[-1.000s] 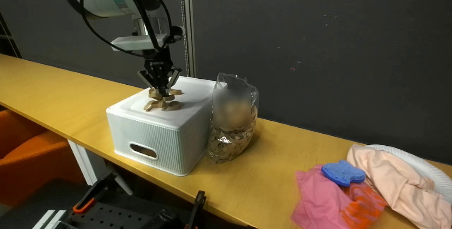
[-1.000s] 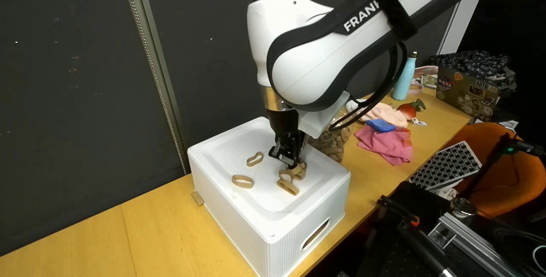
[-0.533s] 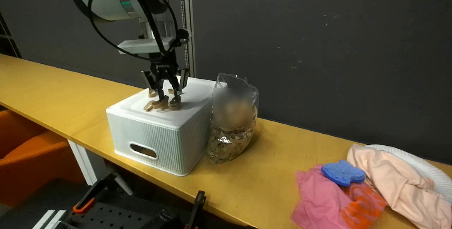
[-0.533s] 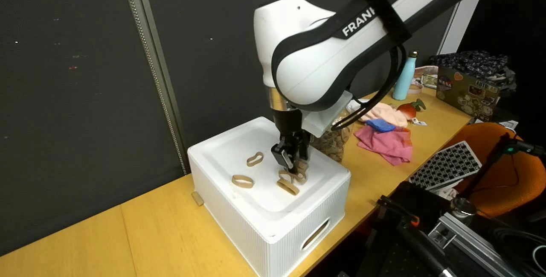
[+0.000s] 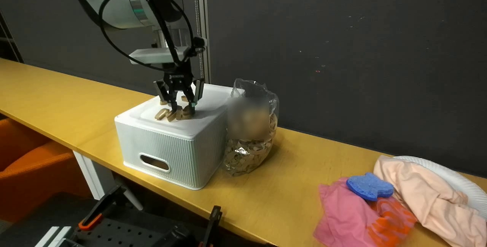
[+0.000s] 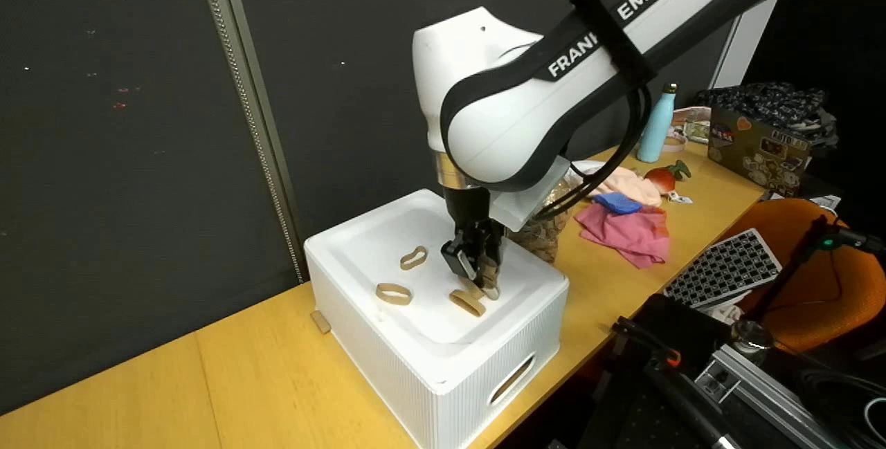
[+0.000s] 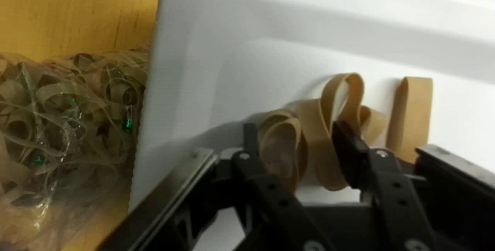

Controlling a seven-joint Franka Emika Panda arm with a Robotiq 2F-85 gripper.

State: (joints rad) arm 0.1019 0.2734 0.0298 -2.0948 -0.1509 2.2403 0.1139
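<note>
Currently, the gripper [image 7: 298,142] stands at the bottom of the wrist view, its jaws parted, with looped tan rubber bands [image 7: 317,139] in the gap between them, close to the middle of the frame. Whether either jaw presses on a band cannot be told. Toward the right of the wrist view, a folded band [image 7: 417,115] lies just beside that cluster. These bands rest on the top of a white box [image 5: 175,146], left of centre in an exterior view. Two loose loops [image 6: 394,299] lie farther left on the same top, and a stray band [image 6: 320,322] sits on the table [image 6: 242,366] just beside the box. A clear bag of bands [image 5: 247,155] stands just right of the box, mid-frame. At the lower right of an exterior view, a blue sponge [image 5: 369,187] lies on a pink cloth [image 5: 342,216], next to a peach cloth [image 5: 426,197] partly covering a white plate [image 5: 458,184]. A turquoise bottle [image 6: 657,127] stands at the upper right.
</note>
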